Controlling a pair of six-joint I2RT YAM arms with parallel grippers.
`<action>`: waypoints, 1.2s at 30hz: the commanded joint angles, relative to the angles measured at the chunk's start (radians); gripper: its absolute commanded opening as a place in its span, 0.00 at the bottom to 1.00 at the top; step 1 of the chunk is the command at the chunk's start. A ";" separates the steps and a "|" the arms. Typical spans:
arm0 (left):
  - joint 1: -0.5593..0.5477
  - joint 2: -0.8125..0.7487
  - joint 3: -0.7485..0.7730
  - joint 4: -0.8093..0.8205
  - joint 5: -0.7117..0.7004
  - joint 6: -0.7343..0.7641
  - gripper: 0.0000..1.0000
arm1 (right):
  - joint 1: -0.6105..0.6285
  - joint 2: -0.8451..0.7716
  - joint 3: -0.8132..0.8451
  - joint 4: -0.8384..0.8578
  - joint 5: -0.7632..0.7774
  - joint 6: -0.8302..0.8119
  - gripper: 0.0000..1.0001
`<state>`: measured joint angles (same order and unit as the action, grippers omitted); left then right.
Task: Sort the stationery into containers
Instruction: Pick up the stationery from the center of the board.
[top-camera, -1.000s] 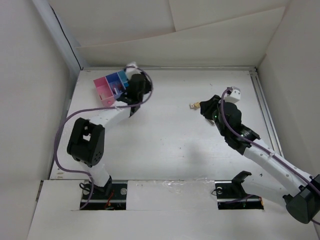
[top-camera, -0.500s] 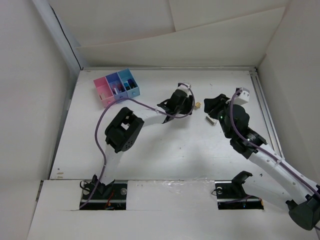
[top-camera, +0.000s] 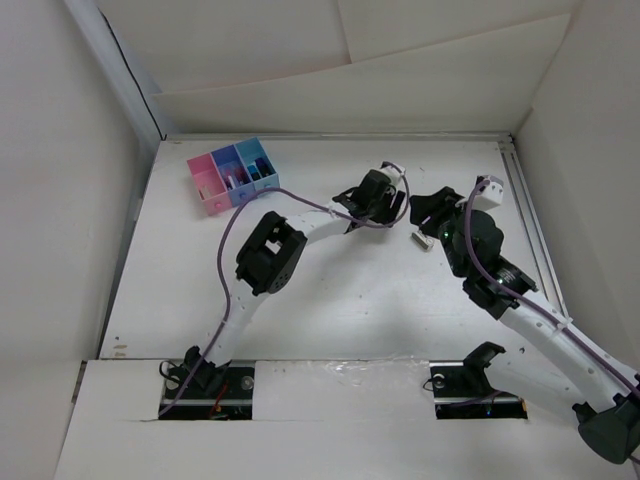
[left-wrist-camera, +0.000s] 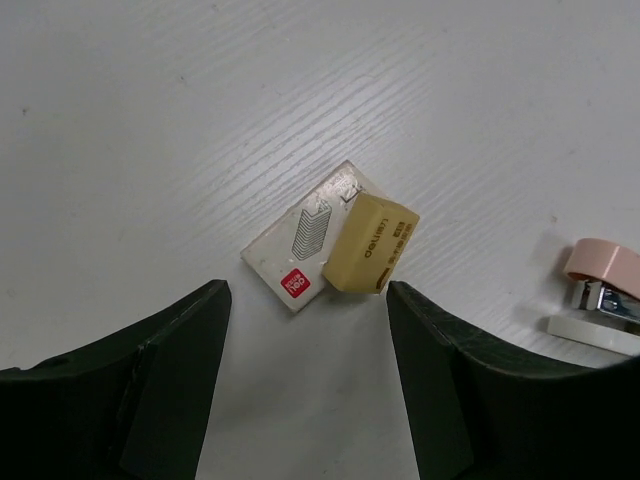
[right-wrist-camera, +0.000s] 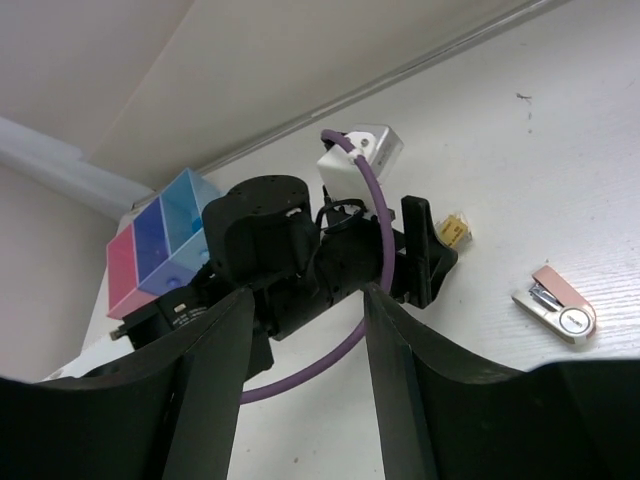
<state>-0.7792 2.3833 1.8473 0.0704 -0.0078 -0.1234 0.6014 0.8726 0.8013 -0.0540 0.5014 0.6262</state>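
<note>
Bins (top-camera: 232, 172) sit far left with a few small pieces inside, too small to make out. My left gripper (top-camera: 380, 203) hovers partly open and empty over the eraser (left-wrist-camera: 370, 245), which touches a staples box (left-wrist-camera: 295, 250). My right gripper (top-camera: 428, 212) is open too and holds nothing, with the stapler (top-camera: 422, 240) well below it. I reckon three items are left on the table (top-camera: 330, 300), well apart from the bins.

A staple box (left-wrist-camera: 298, 240) and an eraser (left-wrist-camera: 371, 245), touching, lie between the left gripper's (left-wrist-camera: 307, 292) parted fingers, with bare table (left-wrist-camera: 150, 120) around them. A pink stapler (left-wrist-camera: 605, 290) lies off to its right. Ahead of the right gripper (right-wrist-camera: 305, 300), the left arm's wrist (right-wrist-camera: 265, 235) bars passage.
</note>
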 joint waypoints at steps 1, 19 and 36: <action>-0.006 0.013 0.073 -0.061 -0.009 0.083 0.61 | -0.008 0.003 -0.011 0.019 0.008 0.004 0.54; -0.006 0.146 0.282 -0.187 0.032 0.199 0.60 | -0.008 0.012 -0.002 0.019 -0.020 0.004 0.53; -0.006 -0.113 -0.143 0.077 -0.006 0.065 0.07 | -0.008 0.012 -0.002 0.019 -0.020 0.004 0.51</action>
<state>-0.7795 2.3798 1.8011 0.0933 0.0036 0.0078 0.6014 0.8906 0.8009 -0.0544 0.4892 0.6262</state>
